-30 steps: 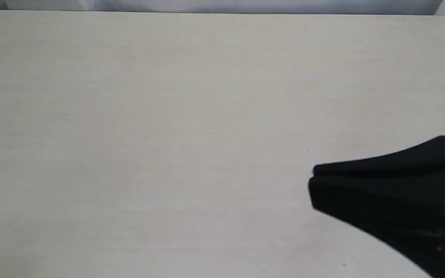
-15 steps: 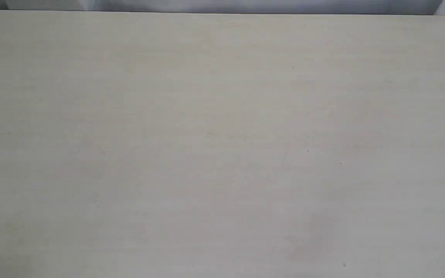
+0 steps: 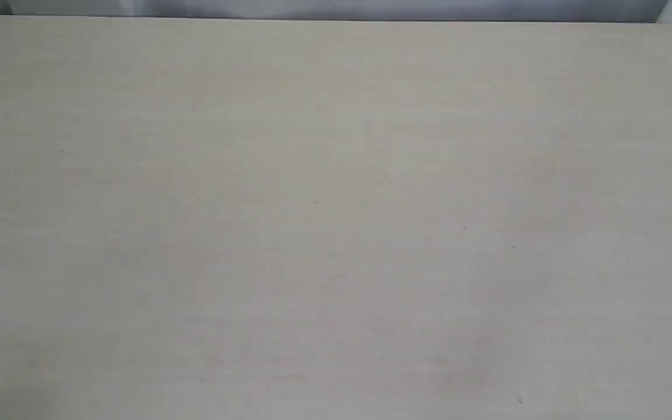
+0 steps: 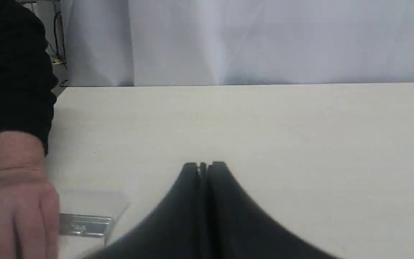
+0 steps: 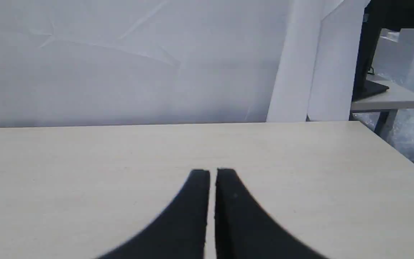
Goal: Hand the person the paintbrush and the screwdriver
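In the left wrist view the person's bare hand [image 4: 13, 205], in a black sleeve, rests on the table beside my left gripper [image 4: 204, 165]. The hand covers the handle of the paintbrush [image 4: 84, 226]; only its silver ferrule and pale bristles show, lying flat on the table. My left gripper is shut with nothing in it, apart from the brush. In its own view my right gripper [image 5: 212, 172] is shut and holds nothing, well above the bare table. The screwdriver is out of view. Neither gripper appears in the exterior view.
The pale wooden table [image 3: 336, 210] fills the exterior view, its far edge against a white backdrop [image 5: 120, 64]. In the right wrist view a small grey side table [image 5: 390, 99] stands beyond the table's corner.
My right gripper, in the exterior view's right side a second ago, has withdrawn out of that view. The view has shown only the table since half a second ago.
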Controlling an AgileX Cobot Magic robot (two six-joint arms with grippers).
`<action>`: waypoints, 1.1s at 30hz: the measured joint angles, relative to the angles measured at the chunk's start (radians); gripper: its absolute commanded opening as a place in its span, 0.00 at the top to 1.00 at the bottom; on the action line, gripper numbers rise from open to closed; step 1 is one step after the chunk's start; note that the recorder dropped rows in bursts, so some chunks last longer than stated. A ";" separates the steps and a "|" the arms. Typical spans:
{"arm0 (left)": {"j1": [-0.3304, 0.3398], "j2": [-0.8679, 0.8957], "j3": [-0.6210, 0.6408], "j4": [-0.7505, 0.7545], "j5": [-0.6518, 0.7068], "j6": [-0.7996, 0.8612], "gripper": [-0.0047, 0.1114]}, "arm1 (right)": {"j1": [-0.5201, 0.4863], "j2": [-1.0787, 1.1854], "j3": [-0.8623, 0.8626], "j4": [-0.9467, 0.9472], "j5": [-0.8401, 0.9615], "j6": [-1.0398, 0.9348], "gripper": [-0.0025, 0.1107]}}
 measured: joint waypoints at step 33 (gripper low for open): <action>0.000 0.000 0.000 0.000 0.000 0.000 0.96 | -0.002 -0.056 0.102 0.277 0.090 -0.386 0.94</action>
